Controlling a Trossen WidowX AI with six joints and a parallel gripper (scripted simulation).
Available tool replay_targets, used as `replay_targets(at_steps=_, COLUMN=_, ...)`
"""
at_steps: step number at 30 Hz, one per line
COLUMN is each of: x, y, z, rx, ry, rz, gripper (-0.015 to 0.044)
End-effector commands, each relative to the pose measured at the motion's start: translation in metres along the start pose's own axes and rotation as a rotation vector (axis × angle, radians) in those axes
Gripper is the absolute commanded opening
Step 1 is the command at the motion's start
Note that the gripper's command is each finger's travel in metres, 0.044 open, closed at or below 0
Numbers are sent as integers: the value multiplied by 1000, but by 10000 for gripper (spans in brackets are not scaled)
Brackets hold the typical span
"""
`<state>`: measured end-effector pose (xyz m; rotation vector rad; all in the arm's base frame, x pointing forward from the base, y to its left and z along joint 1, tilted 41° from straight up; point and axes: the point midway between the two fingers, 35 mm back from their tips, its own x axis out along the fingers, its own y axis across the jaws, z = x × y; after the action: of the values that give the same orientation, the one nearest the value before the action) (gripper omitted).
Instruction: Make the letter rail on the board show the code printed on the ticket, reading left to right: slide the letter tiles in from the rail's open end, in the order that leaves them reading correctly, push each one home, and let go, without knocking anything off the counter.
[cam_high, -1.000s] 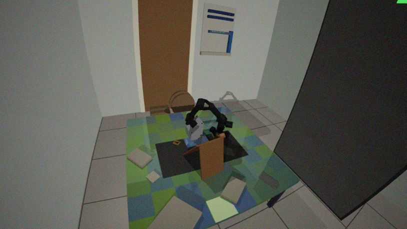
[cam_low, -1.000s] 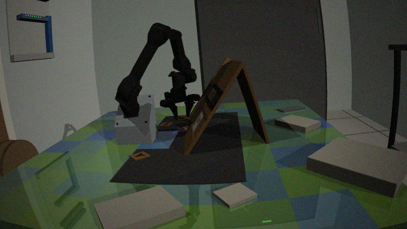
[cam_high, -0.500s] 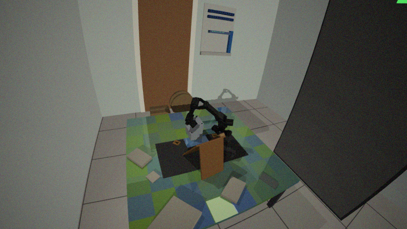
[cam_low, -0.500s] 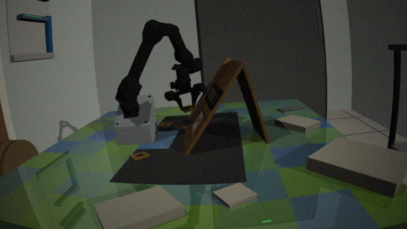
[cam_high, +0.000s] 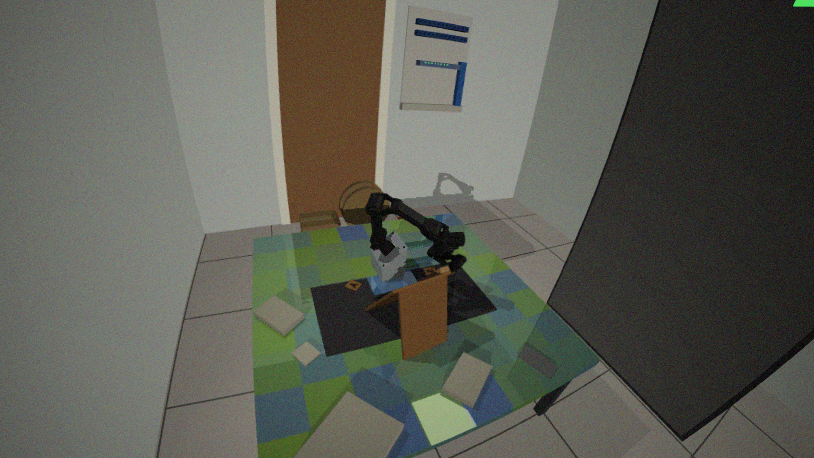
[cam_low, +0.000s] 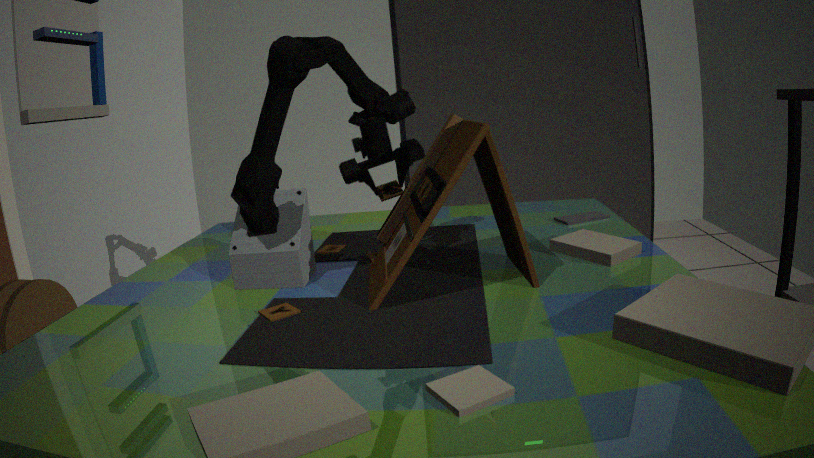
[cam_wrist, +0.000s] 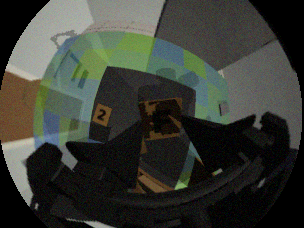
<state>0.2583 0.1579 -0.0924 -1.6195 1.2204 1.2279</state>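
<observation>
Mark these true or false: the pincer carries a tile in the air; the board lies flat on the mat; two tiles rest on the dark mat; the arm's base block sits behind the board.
1. The pincer grips a tile above the counter: true.
2. The board lies flat: false, it stands as an A-frame.
3. Two tiles rest on the dark mat: true.
4. The base block is behind the board: false, it faces the rail side.

Pretty dim room: pale grey walls (cam_high: 85, 170), a tall brown door (cam_high: 330, 108), and a white wall panel (cam_high: 435, 56) with blue strips beside it. Grey tiled floor (cam_high: 216, 347). A big dark slab (cam_high: 705, 216) fills the right side of the top view.
</observation>
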Motion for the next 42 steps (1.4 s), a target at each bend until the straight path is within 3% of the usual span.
replay_targets(at_steps=1, x=-17, y=-11, z=1, rx=51, ry=-68, rz=-48, gripper=0)
replay_targets(at_steps=25, x=-129, y=-69, z=-17, rx=284, ry=-415, rz=-349, gripper=0)
replay_targets(at_steps=37, x=-188, y=-88, z=-53, rx=405, ry=-553, rz=-519, gripper=0)
replay_targets(at_steps=42, x=-194, y=-91, z=-55, rx=442, ry=-559, rz=-532, gripper=0)
